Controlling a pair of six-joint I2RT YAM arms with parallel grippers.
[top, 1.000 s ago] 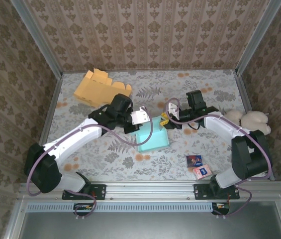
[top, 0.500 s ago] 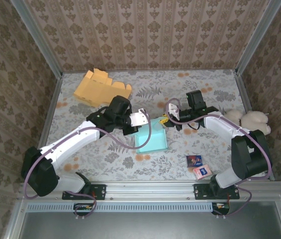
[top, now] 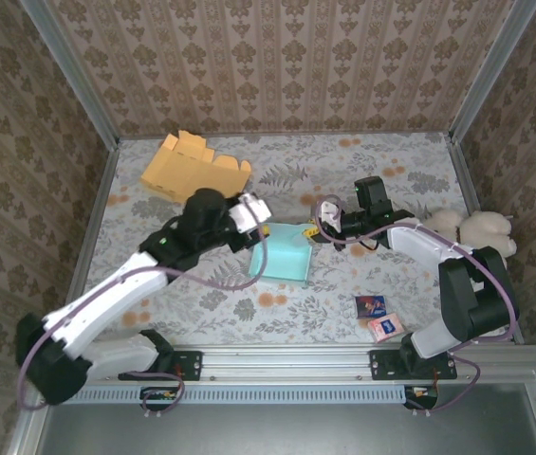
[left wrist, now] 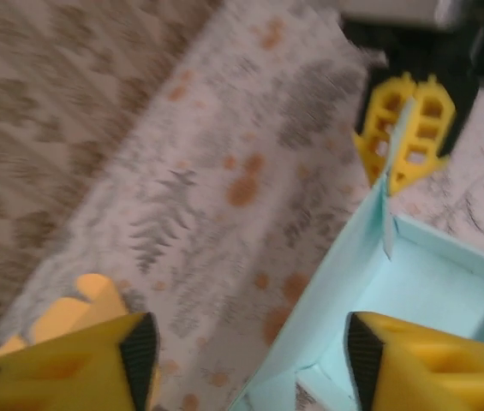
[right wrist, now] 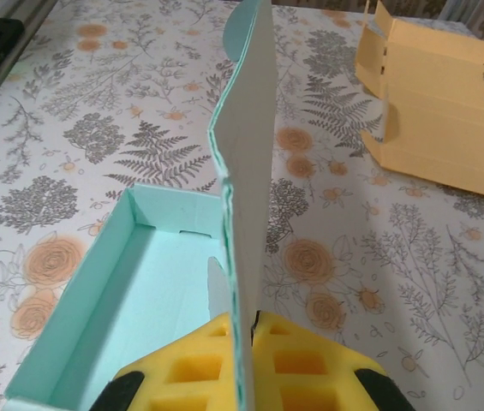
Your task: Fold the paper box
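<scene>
So, the teal paper box (top: 285,256) sits pretty much in the middle of the overhead frame, open side up on the floral table (top: 362,161). The right gripper (top: 314,233) reaches in from the right side of the frame and is clamped onto the box's upright flap (right wrist: 246,171). In the right wrist view its yellow pads (right wrist: 310,368) squeeze that thin teal sheet dead centre at the bottom of the frame, and the box's tray runs off toward the lower left. The left gripper (left wrist: 246,355) has its claw apart, one finger at the lower left of its wrist view and the other at the lower right. The box's near wall and corner sit in between them. That view is blurry though, so I honestly can't tell if either finger touches the paper. An orange cardboard box (top: 190,169) lies in the upper left of the overhead frame, well apart from the teal one. A plush toy (top: 476,230) is at the right edge, and two small packets (top: 378,318) lie at the lower right.
</scene>
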